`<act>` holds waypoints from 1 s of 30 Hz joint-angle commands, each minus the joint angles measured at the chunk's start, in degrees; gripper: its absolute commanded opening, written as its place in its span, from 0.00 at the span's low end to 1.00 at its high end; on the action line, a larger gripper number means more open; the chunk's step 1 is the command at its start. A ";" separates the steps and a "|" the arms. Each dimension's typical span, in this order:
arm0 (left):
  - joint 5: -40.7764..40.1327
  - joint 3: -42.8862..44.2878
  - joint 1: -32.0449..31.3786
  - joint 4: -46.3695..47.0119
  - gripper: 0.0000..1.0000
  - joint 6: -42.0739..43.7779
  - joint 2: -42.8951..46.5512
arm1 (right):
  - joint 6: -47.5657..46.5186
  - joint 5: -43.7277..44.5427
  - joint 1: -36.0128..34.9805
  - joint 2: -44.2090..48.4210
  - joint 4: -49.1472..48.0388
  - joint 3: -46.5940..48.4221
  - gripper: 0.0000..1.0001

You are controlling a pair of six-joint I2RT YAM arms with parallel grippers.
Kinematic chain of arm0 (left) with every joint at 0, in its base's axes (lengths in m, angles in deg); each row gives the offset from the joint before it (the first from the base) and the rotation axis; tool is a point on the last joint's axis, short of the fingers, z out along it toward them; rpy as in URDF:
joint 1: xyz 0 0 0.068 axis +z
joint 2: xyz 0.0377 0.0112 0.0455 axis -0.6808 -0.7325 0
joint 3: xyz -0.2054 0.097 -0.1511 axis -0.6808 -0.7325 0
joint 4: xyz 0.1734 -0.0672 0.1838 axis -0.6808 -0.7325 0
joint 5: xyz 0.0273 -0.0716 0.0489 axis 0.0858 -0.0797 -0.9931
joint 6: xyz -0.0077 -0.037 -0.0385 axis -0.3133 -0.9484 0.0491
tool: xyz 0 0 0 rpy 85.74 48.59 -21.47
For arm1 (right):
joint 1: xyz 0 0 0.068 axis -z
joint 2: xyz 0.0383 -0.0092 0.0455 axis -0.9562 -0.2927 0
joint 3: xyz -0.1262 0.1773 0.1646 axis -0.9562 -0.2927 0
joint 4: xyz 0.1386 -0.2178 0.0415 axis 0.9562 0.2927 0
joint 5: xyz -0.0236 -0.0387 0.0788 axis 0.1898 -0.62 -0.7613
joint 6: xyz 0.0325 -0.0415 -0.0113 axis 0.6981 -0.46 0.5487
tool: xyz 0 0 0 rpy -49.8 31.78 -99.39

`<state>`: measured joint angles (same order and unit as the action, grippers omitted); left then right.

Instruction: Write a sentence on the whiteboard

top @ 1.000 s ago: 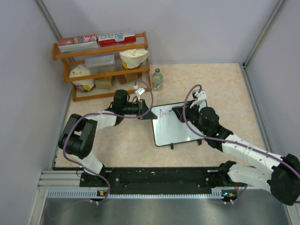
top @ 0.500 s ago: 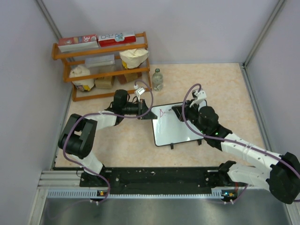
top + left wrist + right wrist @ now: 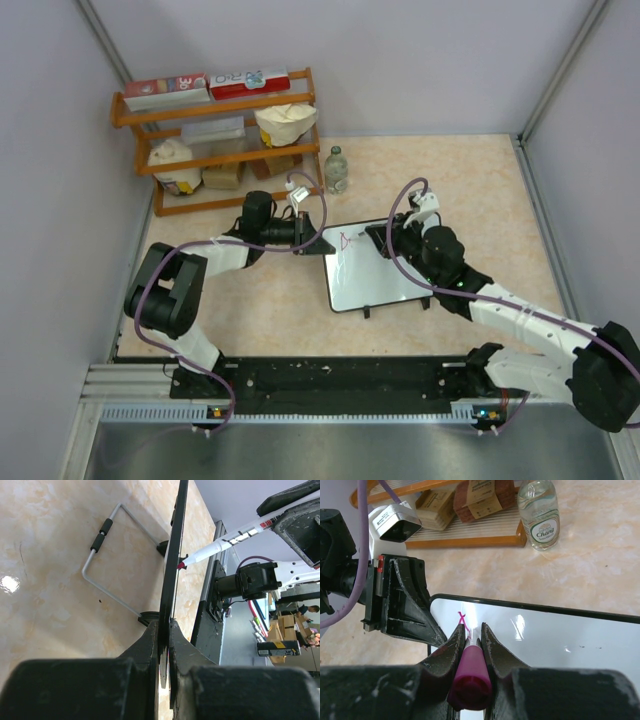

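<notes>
Left gripper (image 3: 165, 630) jaws clenched on whiteboard (image 3: 385, 275) edge. Right gripper (image 3: 470, 636) jaws clamped on pink marker (image 3: 469, 675); tip touches board at sentence (image 3: 462, 618), a few strokes, just ahead of jaws.

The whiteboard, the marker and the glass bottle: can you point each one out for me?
whiteboard (image 3: 380, 272): top view, the bare white middle of its face.
marker (image 3: 227, 542): left wrist view, its white barrel.
bottle (image 3: 543, 530): right wrist view, its label.
</notes>
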<state>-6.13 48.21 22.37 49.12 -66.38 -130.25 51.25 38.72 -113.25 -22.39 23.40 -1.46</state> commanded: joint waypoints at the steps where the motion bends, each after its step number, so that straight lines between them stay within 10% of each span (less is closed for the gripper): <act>1: -3.19 1.25 -0.21 -1.03 0.00 2.50 0.14 | -0.19 2.62 0.54 0.57 0.58 1.31 0.00; 30: -3.37 1.33 -0.21 -1.30 0.00 2.59 0.32 | 0.51 -2.31 0.72 2.94 0.85 -3.53 0.00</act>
<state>-6.15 48.21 22.37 48.90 -66.25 -130.25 51.78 36.77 -113.21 -20.31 24.62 -3.78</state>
